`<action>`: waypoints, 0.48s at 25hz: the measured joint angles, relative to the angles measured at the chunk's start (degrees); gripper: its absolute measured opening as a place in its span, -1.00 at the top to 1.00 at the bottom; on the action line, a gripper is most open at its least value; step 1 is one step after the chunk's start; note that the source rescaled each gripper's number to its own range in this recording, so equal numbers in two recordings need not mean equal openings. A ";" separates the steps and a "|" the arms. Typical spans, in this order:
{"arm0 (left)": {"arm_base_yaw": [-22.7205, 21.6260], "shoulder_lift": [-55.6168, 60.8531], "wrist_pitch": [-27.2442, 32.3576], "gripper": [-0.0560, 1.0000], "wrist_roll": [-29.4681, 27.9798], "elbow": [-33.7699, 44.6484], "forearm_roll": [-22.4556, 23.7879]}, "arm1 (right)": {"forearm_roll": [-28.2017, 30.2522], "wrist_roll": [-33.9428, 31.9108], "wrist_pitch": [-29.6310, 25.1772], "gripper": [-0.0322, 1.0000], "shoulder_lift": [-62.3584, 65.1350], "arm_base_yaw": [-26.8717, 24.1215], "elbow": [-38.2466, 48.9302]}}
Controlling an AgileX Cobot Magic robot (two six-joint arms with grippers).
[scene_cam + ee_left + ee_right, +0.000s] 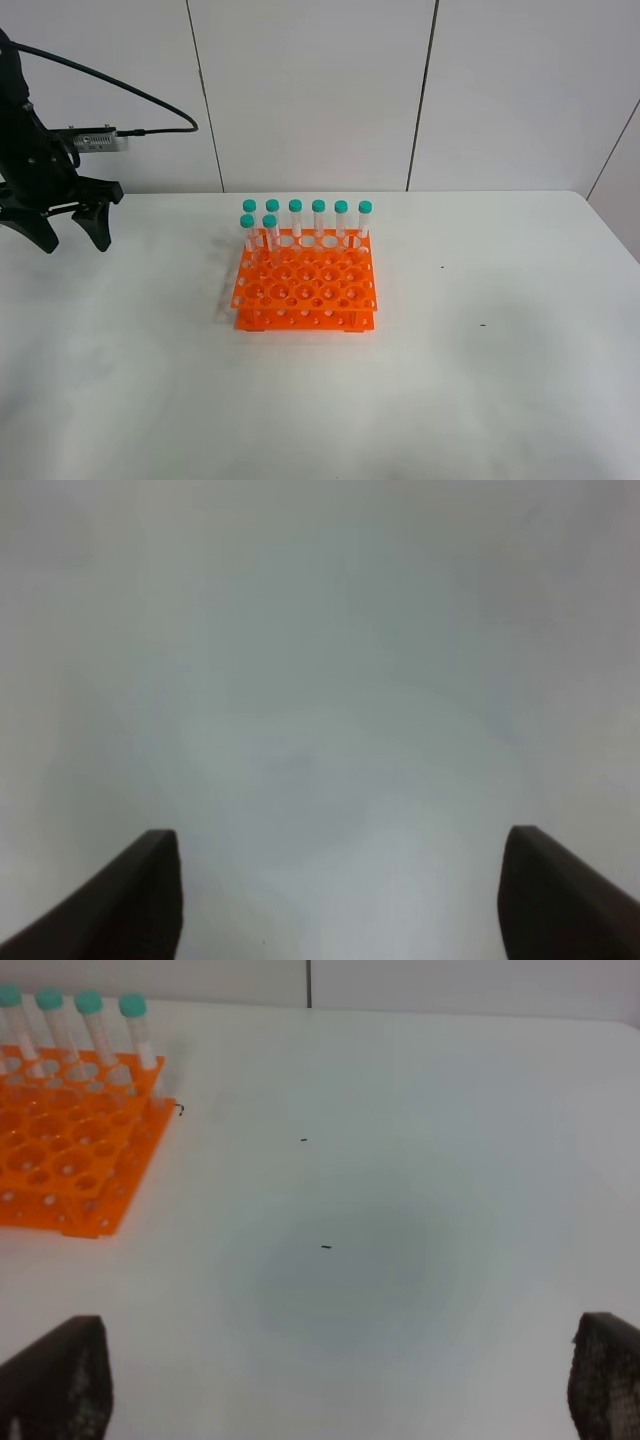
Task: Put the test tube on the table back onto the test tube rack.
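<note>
The orange test tube rack stands mid-table on the white table. Several teal-capped tubes stand upright in its back rows. No tube lying on the table shows in any view. My left gripper is open and empty, hovering at the far left, well away from the rack. In the left wrist view its fingers are spread over bare tabletop. My right gripper is open and empty; it is out of the high view. The right wrist view shows the rack off to one side, some way from the gripper.
A black cable arcs from the left arm in front of the white panelled wall. Two small dark specks mark the table to the right of the rack. The table's back edge meets the wall.
</note>
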State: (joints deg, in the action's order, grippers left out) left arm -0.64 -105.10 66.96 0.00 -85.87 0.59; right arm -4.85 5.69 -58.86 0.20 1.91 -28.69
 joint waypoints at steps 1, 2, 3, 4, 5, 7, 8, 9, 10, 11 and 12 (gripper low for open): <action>0.00 0.63 0.00 -1.00 0.00 0.70 0.00 | 0.00 0.00 0.00 -1.00 0.00 0.00 0.00; 0.00 1.43 0.00 -1.00 0.00 1.69 -0.07 | 0.00 0.00 0.00 -1.00 0.00 0.00 0.00; 0.00 2.63 0.00 -1.00 0.00 2.76 -0.07 | 0.00 0.00 0.00 -1.00 0.00 0.00 0.00; 0.00 4.06 0.00 -1.00 0.00 4.30 -0.02 | 0.00 0.00 0.00 -1.00 0.00 0.00 0.00; 0.00 5.71 0.00 -1.00 0.00 6.15 0.06 | 0.00 0.00 0.00 -1.00 0.00 0.00 0.00; 0.00 9.40 0.00 -1.00 0.00 10.08 0.14 | 0.00 0.00 0.00 -1.00 0.00 0.00 0.00; 0.00 11.78 0.00 -1.00 0.00 12.45 0.14 | 0.00 0.00 0.00 -1.00 0.00 0.00 0.00; 0.00 14.46 0.00 -1.00 0.00 15.01 0.14 | 0.00 0.00 0.00 -1.00 0.00 0.00 0.00; 0.00 16.93 0.00 -1.00 0.00 17.20 0.14 | 0.00 0.00 0.00 -1.00 0.00 0.00 0.00; 0.00 20.16 0.00 -1.00 0.00 19.92 0.14 | 0.00 0.00 0.00 -1.00 0.00 0.00 0.00; 0.00 23.81 0.00 -1.00 0.00 22.74 0.14 | 0.00 0.00 0.00 -1.00 0.00 0.00 0.00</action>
State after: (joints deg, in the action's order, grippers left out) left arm -0.64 -81.29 66.96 0.00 -63.12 0.73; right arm -4.85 5.69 -58.86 0.20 1.91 -28.69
